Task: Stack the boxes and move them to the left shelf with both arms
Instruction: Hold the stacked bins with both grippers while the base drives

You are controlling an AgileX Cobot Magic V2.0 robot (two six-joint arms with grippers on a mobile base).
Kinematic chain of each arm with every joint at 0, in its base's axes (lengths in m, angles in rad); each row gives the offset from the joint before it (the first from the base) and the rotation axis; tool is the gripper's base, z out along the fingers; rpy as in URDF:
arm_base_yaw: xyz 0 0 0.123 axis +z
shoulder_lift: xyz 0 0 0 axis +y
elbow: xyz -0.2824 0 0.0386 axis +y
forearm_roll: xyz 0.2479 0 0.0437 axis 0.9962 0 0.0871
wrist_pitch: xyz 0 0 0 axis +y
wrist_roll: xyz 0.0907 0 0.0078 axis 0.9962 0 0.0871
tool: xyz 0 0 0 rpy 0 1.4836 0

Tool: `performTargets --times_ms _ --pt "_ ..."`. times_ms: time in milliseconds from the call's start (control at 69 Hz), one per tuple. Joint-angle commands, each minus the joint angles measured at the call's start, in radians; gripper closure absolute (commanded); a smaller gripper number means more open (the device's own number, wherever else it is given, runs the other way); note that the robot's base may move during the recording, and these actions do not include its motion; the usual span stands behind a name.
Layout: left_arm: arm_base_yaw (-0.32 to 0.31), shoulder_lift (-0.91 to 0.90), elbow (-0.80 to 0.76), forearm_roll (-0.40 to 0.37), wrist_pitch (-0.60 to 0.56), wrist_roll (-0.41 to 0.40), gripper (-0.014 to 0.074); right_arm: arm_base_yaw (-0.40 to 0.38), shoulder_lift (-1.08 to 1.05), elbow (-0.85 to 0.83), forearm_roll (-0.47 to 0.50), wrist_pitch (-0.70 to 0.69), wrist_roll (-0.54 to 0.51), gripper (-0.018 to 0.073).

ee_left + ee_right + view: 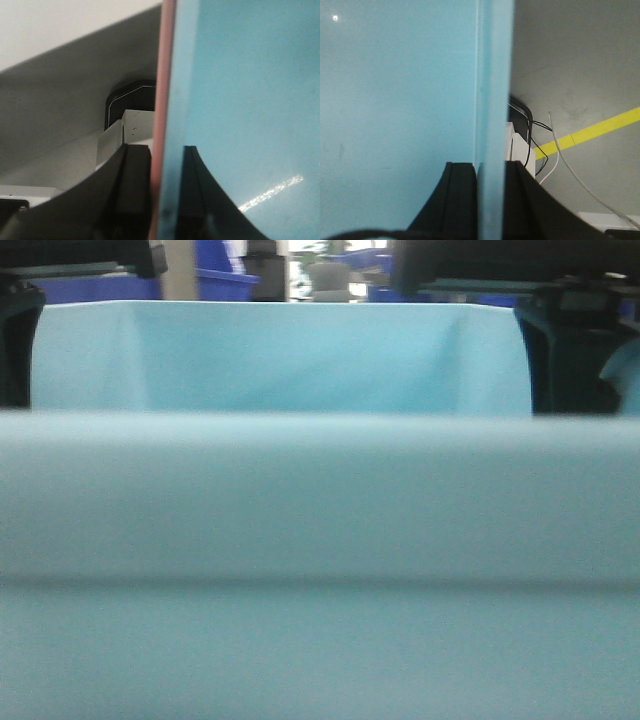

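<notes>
**While Clamped at Both Ends: Two Nested Tubs Between the Grippers**

Where the left wrist view looks along the left gripper [161, 160], its two black fingers [132, 200] are seen closed on a doubled wall. The thin rim of the pink tub [159, 90] lies against one finger, and the wall of the blue tub [250, 100] is pressed against the other. The two walls touch, so the blue tub is taken to be seated inside the pink one.

In the right wrist view, the right gripper [492, 172] is likewise clenched on a blue wall, with one finger on each face. Whether a pink wall is also held in that grasp cannot be told. Beside the outer finger, a grey floor [580, 60] crossed by a yellow line [600, 127] is shown, with black and white cables [542, 150] close to the gripper.

In the front view the frame is filled by the blue tub, its near rim blurred. The grippers are seen as dark blocks, one at each end of the far wall. Dark blue crates [215, 270] are visible beyond the tub.
</notes>
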Motion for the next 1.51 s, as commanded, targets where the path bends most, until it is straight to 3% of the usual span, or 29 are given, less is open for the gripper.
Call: performTargets --times_ms 0,1493 --pt "-0.011 -0.037 -0.033 0.0 0.089 -0.013 0.0606 0.003 -0.038 -0.032 -0.013 -0.017 -0.005 0.0503" --pt "-0.011 -0.037 -0.033 0.0 0.089 -0.013 0.0606 0.003 -0.038 -0.032 -0.013 -0.012 -0.005 0.0503"
